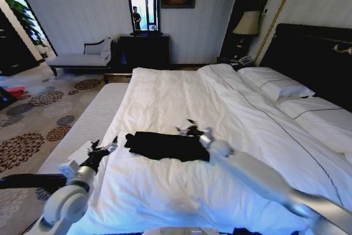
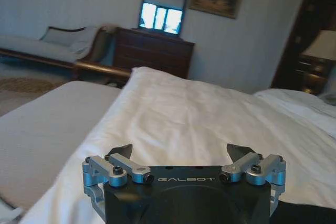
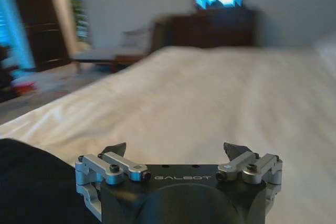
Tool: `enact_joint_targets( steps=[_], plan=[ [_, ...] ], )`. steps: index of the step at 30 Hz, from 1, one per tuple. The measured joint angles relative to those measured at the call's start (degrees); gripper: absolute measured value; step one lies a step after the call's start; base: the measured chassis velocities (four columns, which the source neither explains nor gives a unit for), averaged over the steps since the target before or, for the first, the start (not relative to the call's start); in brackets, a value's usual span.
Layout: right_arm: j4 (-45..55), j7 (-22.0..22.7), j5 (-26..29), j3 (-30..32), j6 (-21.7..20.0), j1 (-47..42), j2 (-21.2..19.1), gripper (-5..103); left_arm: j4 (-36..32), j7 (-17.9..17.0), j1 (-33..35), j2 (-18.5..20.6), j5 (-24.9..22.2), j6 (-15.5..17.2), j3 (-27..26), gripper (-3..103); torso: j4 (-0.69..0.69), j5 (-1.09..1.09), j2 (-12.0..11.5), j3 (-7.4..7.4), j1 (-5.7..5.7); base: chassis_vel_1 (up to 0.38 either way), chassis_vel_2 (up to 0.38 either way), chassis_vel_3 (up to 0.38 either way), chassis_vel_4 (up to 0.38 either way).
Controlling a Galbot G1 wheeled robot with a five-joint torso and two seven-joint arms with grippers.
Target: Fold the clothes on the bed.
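Clothes (image 1: 168, 146) between open hands

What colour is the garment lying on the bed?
Black; the clothes show best in the head view, lying on the white duvet.

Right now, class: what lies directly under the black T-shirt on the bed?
The black T-shirt lies flat on the bed's white duvet, which shows all around it. Whatever is beneath the shirt's own folded layers is covered.

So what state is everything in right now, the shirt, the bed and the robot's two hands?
T-shirt: lying flat on the duvet, partly folded into a band.
Bed: made, white duvet a little rumpled.
Left hand: open, beside the shirt's left end.
Right hand: open, at the shirt's right end.
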Motion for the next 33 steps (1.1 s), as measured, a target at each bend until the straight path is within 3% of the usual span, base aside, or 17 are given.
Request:
enact_joint_targets(
  steps=[1,2,4,6,7,10,15,18,26,33],
  plan=[
    [0.0,0.0,0.0,0.0,0.0,0.0,0.0,100,0.0,0.0,0.0,0.0,0.0,0.0,0.0,100,0.00,0.00,0.0,0.00,0.00,0.000,0.000,0.000,0.000],
    [2.8,0.7,5.0,7.5,-2.3,-6.9,-1.4,100,-0.2,0.5,-0.3,1.0,2.2,0.0,1.6,100,0.00,0.02,0.0,0.00,-0.01,0.000,0.000,0.000,0.000],
    [5.3,1.4,10.6,15.1,-5.2,-12.6,-2.1,100,-0.4,1.4,0.2,2.3,5.7,-0.5,2.7,100,0.03,0.00,0.0,0.00,-0.01,0.000,0.000,0.000,0.000],
    [5.9,1.6,12.6,17.6,-6.3,-14.3,-2.2,100,-0.4,1.6,0.5,2.8,7.2,-0.8,3.1,100,0.05,0.00,0.0,0.00,0.00,0.000,0.000,0.000,0.000],
    [7.4,1.7,17.1,24.0,-9.1,-19.3,-2.4,100,-0.5,2.5,1.7,3.8,10.2,-1.9,3.7,100,0.06,-0.02,0.0,0.00,0.00,0.000,0.000,0.000,0.000],
    [7.8,0.6,24.2,31.9,-14.9,-25.7,-2.0,100,-1.9,5.0,6.2,4.0,13.9,-3.3,3.0,100,0.03,-0.04,0.0,-0.01,-0.01,0.000,0.000,0.000,0.000],
    [5.9,-0.1,30.9,35.2,-18.9,-27.3,1.9,100,-4.8,7.9,13.0,2.0,16.8,-5.4,1.3,100,0.07,-0.01,0.0,0.00,-0.01,0.000,0.000,0.000,0.000],
    [4.3,-0.9,31.5,34.4,-20.2,-26.3,3.3,100,-6.3,9.2,16.0,0.4,17.8,-6.8,0.2,100,0.05,-0.02,0.0,0.00,-0.01,0.000,0.000,0.000,0.000],
    [-2.2,-2.6,27.5,25.7,-20.7,-18.8,4.5,100,-8.0,10.2,19.5,-3.3,19.2,-8.6,-0.9,100,0.06,-0.04,0.0,0.01,0.01,0.000,0.000,0.000,0.000],
    [-6.1,-3.8,24.6,22.4,-20.2,-17.1,5.4,100,-8.2,9.9,19.9,-4.3,19.5,-8.7,-0.9,100,0.04,-0.03,0.0,0.01,0.01,0.000,0.000,0.000,0.000]
  ],
)
